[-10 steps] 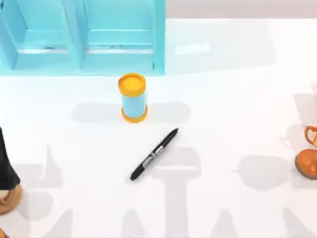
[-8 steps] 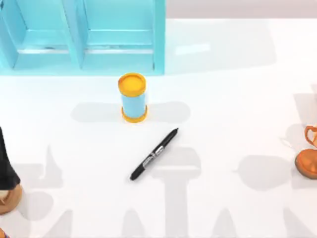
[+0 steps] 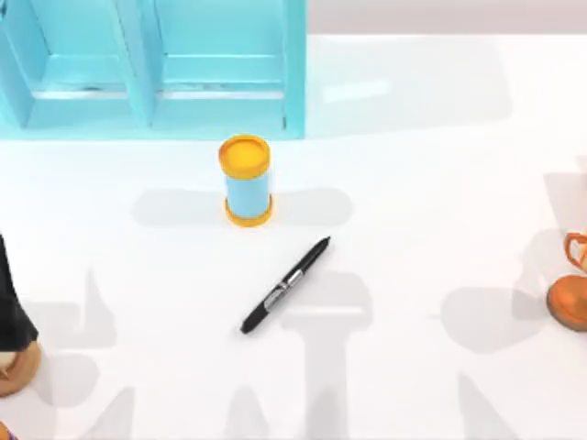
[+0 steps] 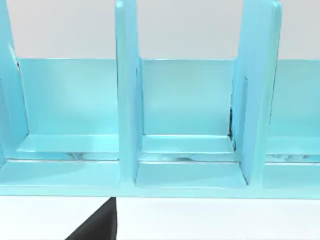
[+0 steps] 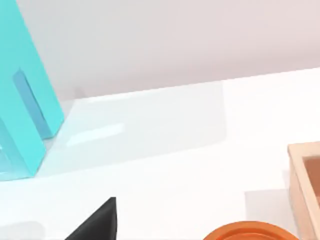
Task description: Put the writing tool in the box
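Observation:
The writing tool, a slim black marker (image 3: 285, 285) with a pale label band, lies flat and slanted near the middle of the table, touched by nothing. A cyan box (image 3: 165, 73) with upright dividers stands at the back left; the left wrist view faces its open compartments (image 4: 187, 150). My left arm (image 3: 9, 312) is at the table's left edge, far from the marker. My right arm is at the right edge. Each wrist view has one dark fingertip (image 4: 97, 225) (image 5: 97, 222) at its rim.
A blue cylinder (image 3: 246, 181) with orange ends stands upright just behind the marker. Orange pieces (image 3: 570, 298) sit at the right edge, a tan round piece (image 3: 16, 367) at the left edge. A pale wooden rim (image 5: 302, 185) and an orange disc (image 5: 250, 232) appear in the right wrist view.
The shadows on the near right of the table have shifted, and the orange piece at the right edge has stayed in place. Marker and cylinder have not moved.

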You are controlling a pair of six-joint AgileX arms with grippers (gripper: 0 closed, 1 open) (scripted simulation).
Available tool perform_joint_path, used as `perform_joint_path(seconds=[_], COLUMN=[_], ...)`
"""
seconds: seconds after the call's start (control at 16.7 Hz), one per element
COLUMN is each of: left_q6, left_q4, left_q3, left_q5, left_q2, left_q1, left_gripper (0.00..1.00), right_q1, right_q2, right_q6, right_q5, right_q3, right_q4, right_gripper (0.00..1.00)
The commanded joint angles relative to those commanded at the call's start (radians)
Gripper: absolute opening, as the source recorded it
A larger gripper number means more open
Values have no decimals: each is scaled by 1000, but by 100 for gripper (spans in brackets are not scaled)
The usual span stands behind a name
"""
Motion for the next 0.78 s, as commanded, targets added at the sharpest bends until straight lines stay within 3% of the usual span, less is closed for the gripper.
perform_joint_path(seconds=[0.78], left_q6=[0], left_q4=[0], left_q3=[0], left_q5=[0], left_q2=[0], left_q1=[0], left_gripper=[100], right_q1=[410], right_q2=[1220], right_q6=[773], right_q5=[-15], right_q3=[1069], right_q4=[-643], right_gripper=[100])
